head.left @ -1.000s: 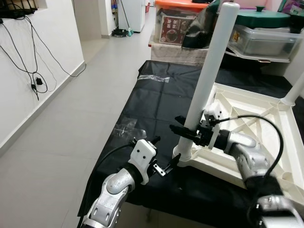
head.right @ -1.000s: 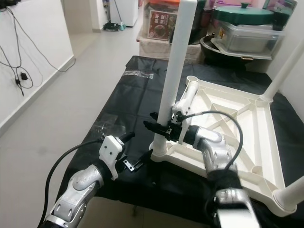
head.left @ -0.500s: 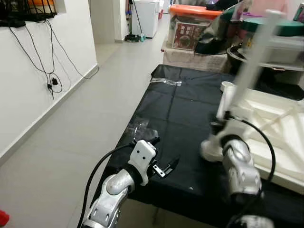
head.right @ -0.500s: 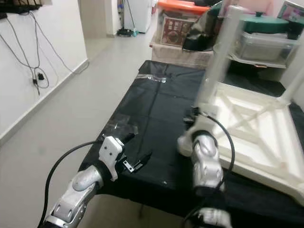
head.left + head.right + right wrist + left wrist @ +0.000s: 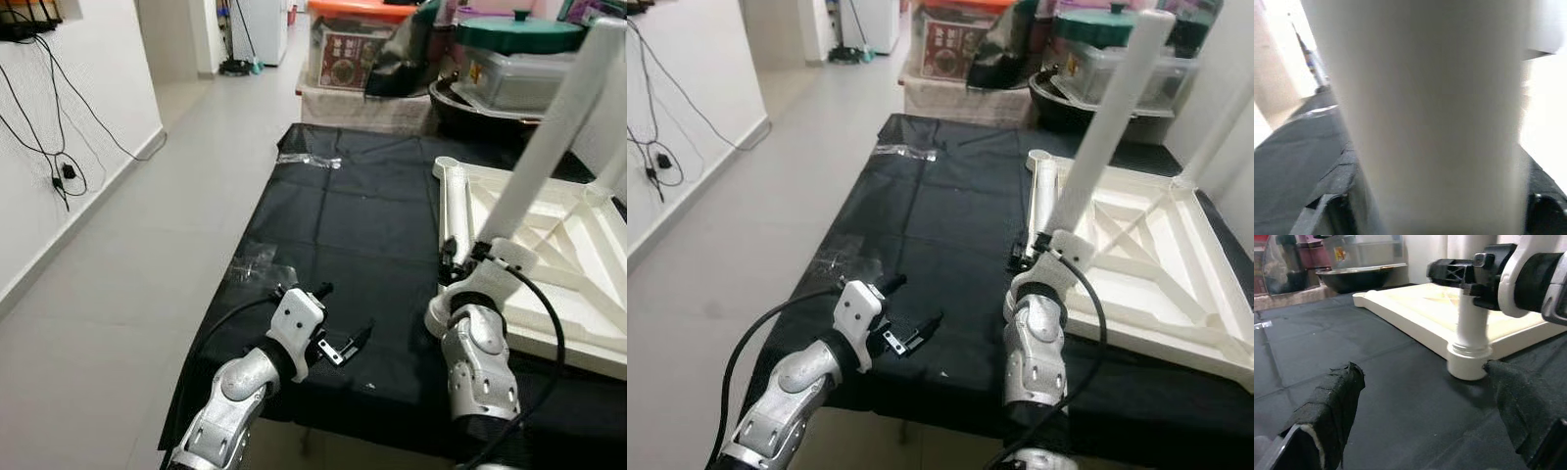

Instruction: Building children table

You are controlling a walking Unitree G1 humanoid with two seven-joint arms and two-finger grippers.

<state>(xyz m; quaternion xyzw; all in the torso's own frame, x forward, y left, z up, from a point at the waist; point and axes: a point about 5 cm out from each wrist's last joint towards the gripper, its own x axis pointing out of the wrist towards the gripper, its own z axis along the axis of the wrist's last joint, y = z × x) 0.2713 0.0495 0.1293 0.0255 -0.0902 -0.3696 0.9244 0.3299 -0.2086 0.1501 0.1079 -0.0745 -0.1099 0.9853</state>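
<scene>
Black sheet (image 5: pixel 362 215) holds the upturned table (image 5: pixel 549 264); no writing is legible. Right gripper (image 5: pixel 460 262) now pinches a leg (image 5: pixel 549 137) lower, near its socket; left gripper (image 5: pixel 345 345) stays spread.

Head views are evenly lit by soft daylight and sharp, with weak shadows on the black cloth (image 5: pixel 343 215). Right wrist view is badly out of focus on the white table leg (image 5: pixel 1435 122), overexposed at far right.

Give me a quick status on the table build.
Right gripper shut on table leg, seated in upturned tabletop. Left gripper open, hovering beside that corner. Nothing in the way on black sheet.
</scene>
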